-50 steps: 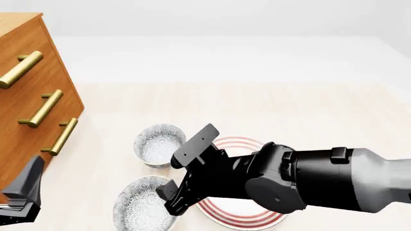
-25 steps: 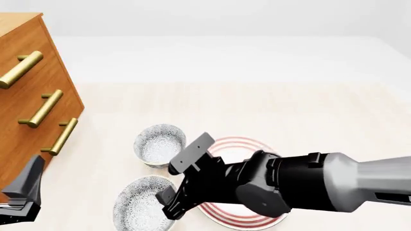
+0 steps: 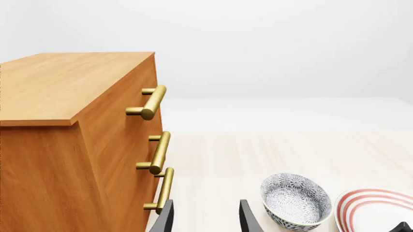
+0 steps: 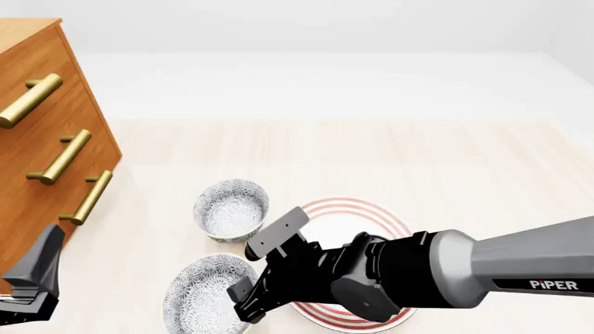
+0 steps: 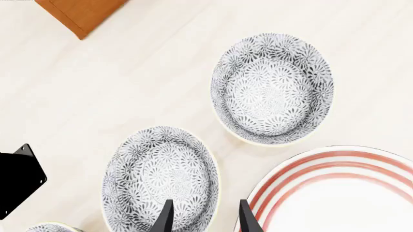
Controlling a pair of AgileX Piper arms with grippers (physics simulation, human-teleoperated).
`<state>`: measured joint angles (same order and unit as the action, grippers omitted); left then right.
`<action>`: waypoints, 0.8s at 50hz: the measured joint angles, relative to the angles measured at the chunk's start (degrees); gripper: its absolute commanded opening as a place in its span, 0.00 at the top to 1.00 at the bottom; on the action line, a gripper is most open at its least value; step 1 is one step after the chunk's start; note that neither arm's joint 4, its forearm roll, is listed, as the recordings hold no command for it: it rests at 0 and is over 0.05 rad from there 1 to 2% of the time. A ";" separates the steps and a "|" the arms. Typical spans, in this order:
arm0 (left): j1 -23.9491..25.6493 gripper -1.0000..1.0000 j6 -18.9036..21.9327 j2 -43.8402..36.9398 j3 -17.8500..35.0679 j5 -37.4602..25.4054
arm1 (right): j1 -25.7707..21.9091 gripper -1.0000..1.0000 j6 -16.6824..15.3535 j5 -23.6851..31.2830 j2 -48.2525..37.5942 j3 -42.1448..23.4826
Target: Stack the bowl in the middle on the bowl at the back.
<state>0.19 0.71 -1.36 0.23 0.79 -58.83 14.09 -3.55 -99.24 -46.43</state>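
Observation:
Two speckled white bowls lie one behind the other. The bowl at the back (image 4: 230,209) (image 5: 272,87) (image 3: 295,200) stands apart from the bowl in the middle (image 4: 206,296) (image 5: 161,176). My right gripper (image 4: 257,270) (image 5: 205,218) is open and hangs low over the middle bowl's right rim. One finger is over the inside and the other is outside, toward the plate. Nothing is held. My left gripper (image 4: 35,278) (image 3: 205,220) stands open and empty at the near left, beside the dresser.
A big red-ringed white plate (image 4: 380,221) (image 5: 335,193) lies just right of the bowls, partly under my right arm. A wooden dresser (image 4: 46,139) (image 3: 71,145) with brass handles fills the left side. A sliver of a third speckled bowl (image 5: 48,227) shows nearer than the middle one.
My right gripper has moved down and toward the near edge, closing in on the middle bowl's right rim. The left arm and the bowls have stayed put.

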 measured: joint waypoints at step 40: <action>-0.11 0.00 -0.29 0.54 0.00 -0.43 | -1.48 0.00 3.48 -4.08 -5.08 0.18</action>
<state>0.08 0.42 -0.83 0.22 0.36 -60.31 17.57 -7.63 -104.32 -46.25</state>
